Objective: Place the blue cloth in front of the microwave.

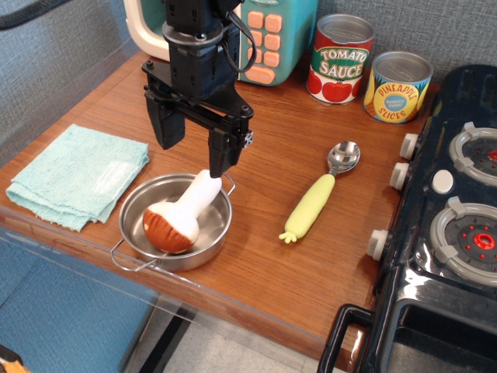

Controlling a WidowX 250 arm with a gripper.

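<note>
The blue cloth [78, 176] lies folded and flat on the wooden table at the left, next to the steel pan [175, 224]. The microwave [268, 37] stands at the back, partly hidden by my arm; its teal body, cream frame and peach buttons show. My gripper [192, 144] hangs open and empty in front of the microwave, above the pan's far rim and to the right of the cloth. Its right finger [220, 152] is just over the white bone of a toy drumstick in the pan.
A toy drumstick [180, 217] lies in the pan. A spoon with a yellow handle [317, 198] lies to the right. A tomato sauce can [339, 59] and a pineapple can [397, 87] stand at the back right. A black toy stove [446, 225] fills the right side.
</note>
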